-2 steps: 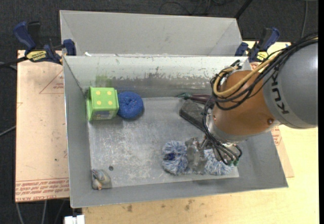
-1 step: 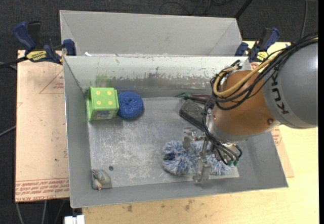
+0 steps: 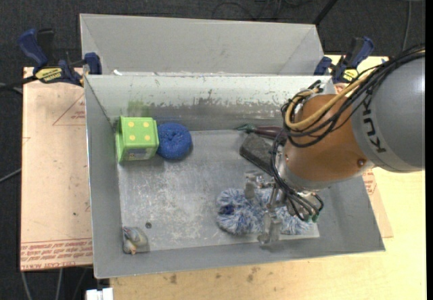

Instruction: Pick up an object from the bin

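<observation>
My gripper [image 3: 268, 214] is low in the bin's front right part, pressed down onto a shaggy blue-and-white tuft [image 3: 237, 214] like a mop head. The tuft spreads out to the left of the gripper and partly under it. Just behind the gripper, half hidden by the arm, lies a dark flat thing [image 3: 257, 148].
A green cube with yellow dots [image 3: 137, 138] sits by the back left wall, and a blue scrubber ball [image 3: 174, 141] touches its right side. A small grey lump [image 3: 134, 240] lies in the front left corner. The arm's orange cover and cables hang over the right side.
</observation>
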You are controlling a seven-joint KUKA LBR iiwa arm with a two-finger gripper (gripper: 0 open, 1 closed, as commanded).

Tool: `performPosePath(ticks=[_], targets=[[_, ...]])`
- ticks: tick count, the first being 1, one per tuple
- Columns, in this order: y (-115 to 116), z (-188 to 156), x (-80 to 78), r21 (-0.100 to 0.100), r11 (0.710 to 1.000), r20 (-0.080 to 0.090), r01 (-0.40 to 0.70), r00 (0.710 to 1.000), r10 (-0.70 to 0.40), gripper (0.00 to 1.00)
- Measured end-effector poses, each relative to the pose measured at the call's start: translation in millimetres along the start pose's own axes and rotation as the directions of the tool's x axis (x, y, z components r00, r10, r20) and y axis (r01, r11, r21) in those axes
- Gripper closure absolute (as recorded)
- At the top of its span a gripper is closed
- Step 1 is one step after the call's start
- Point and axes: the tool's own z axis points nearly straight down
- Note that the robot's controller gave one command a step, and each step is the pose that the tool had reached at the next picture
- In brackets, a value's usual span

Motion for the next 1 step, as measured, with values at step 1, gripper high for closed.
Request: performPosePath(ticks=[1], targets=[[17.2, 45.3, -12.5, 0.0, 0.999, -0.003, -0.046, 0.999, 0.046, 1.0]])
